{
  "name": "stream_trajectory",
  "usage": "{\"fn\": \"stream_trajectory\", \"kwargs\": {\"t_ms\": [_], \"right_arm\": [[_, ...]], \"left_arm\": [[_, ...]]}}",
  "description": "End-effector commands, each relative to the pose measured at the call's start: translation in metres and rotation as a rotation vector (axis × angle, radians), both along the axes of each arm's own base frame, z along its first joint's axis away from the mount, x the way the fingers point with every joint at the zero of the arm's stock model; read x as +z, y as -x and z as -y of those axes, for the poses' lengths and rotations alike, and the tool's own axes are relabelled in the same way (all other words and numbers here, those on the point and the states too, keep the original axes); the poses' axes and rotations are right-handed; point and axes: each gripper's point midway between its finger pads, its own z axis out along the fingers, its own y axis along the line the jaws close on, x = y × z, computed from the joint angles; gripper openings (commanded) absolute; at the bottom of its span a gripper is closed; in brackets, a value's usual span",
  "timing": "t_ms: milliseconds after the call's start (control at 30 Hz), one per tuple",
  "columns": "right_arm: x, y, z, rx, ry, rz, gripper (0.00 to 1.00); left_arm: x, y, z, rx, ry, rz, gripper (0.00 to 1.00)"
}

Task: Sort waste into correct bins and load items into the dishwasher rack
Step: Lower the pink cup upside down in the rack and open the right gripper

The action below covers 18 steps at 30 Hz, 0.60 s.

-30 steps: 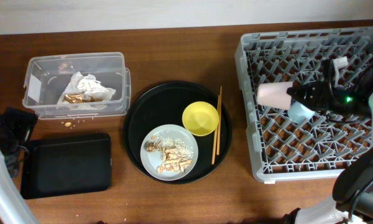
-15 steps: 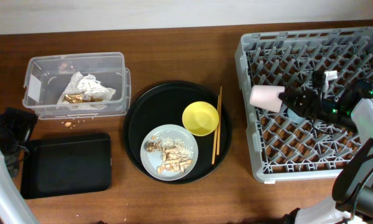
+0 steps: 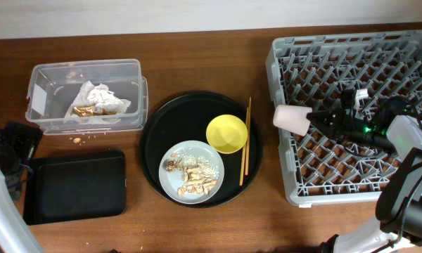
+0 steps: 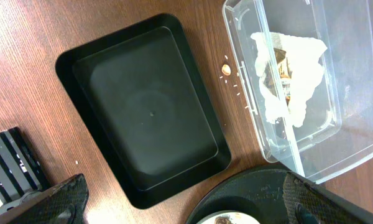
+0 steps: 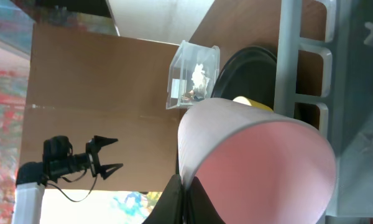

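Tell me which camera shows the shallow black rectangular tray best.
Left wrist: the black tray appears close up, whole and empty. Overhead shows it smaller, at lower left. Right wrist does not show it.

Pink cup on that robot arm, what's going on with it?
The right end effector is shut on the rim of the pink cup, holding it sideways at the edge of the dishwasher rack. The left end effector is open and empty above the black rectangular tray. The plate of scraps, yellow bowl and chopsticks sit on the round black tray, not yet loaded.
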Motion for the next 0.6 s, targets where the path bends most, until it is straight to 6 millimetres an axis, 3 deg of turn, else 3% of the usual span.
{"fn": "stream_trajectory", "kwargs": {"t_ms": [0, 100, 233, 333, 400, 567], "right_arm": [[-0.035, 0.007, 0.014, -0.030, 0.103, -0.165, 0.04], [-0.049, 0.013, 0.028, -0.060, 0.162, -0.242, 0.04], [-0.052, 0.020, 0.037, -0.085, 0.168, -0.288, 0.04], [-0.058, 0.027, 0.039, -0.079, 0.225, -0.324, 0.13], [-0.052, 0.028, 0.041, -0.080, 0.249, -0.328, 0.17], [-0.017, 0.030, 0.059, -0.124, 0.428, -0.365, 0.28]], "left_arm": [[0.002, 0.000, -0.003, -0.007, -0.014, 0.000, 0.99], [0.002, 0.000, -0.003, -0.007, -0.014, 0.000, 0.99], [0.002, 0.000, -0.003, -0.007, -0.014, 0.000, 0.99], [0.002, 0.000, -0.003, -0.007, -0.014, 0.000, 0.99], [0.002, 0.000, -0.003, -0.007, -0.014, 0.000, 0.99], [0.002, 0.000, -0.003, -0.007, -0.014, 0.000, 0.99]]}}
